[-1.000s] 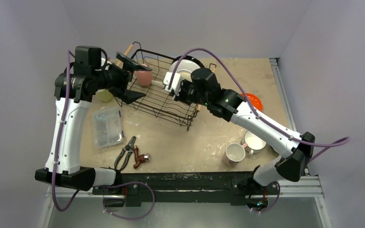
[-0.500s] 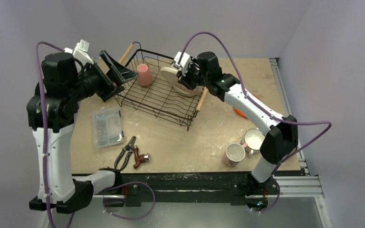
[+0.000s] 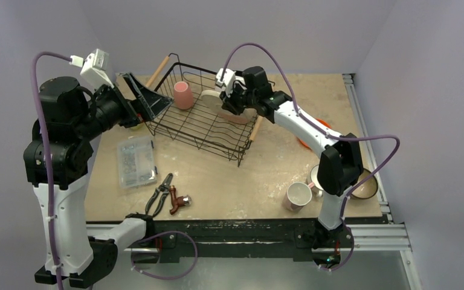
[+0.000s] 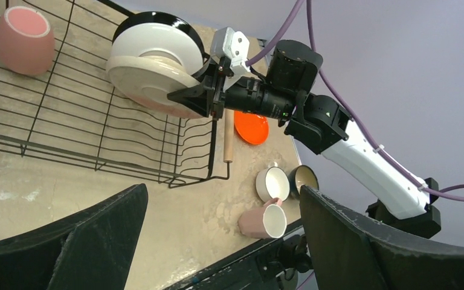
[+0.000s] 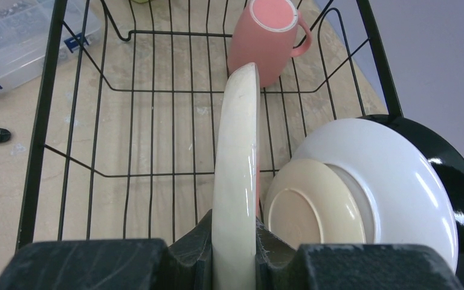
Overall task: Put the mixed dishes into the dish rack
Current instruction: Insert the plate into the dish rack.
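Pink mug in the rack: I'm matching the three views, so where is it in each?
Top external: mug near the far left side of the rack, upper middle of the picture.
Left wrist: mug at top left.
Right wrist: mug at top, right of centre.
Shared landmark: the black wire rack, around the mug in all three.

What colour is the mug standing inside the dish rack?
Pink; the mug shows best in the right wrist view.
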